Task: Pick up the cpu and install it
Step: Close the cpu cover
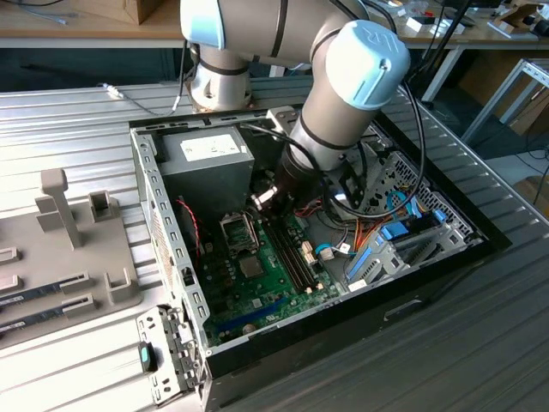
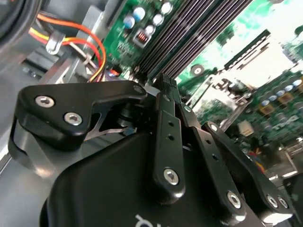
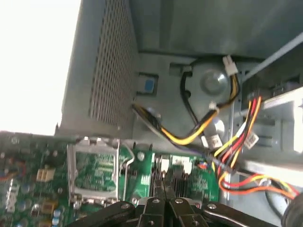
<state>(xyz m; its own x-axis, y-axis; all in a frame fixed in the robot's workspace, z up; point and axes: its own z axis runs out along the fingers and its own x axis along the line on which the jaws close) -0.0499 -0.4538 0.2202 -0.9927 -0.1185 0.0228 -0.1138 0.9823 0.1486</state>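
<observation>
Presently, in the exterior view, the arm [image 1: 352,86] is bent steeply down into the open computer case [image 1: 163,249], its wrist pitched toward the motherboard [image 1: 257,287]. The gripper [image 1: 270,204] hangs low over the board. From it, the cpu socket [image 1: 240,230] lies just beside at seven o'clock, the memory slots [image 1: 292,253] at five o'clock and the power supply [image 1: 206,159] at ten o'clock.

In the second wrist view, the fingers [image 2: 165,127] are drawn together at the tips. Whether anything thin is pinched there cannot be told. The cpu socket [image 2: 236,82] lies close beyond them.

In the first wrist view, the cpu socket [image 3: 94,170] is near the gripper [image 3: 164,191]. Whether the cpu is seated inside its frame cannot be told. Loose power cables [image 3: 232,161] hang nearby.

Judgement: the work stands at the install stage, at the socket. Any further move calls for square alignment, light pressure and clearance from the cables.
</observation>
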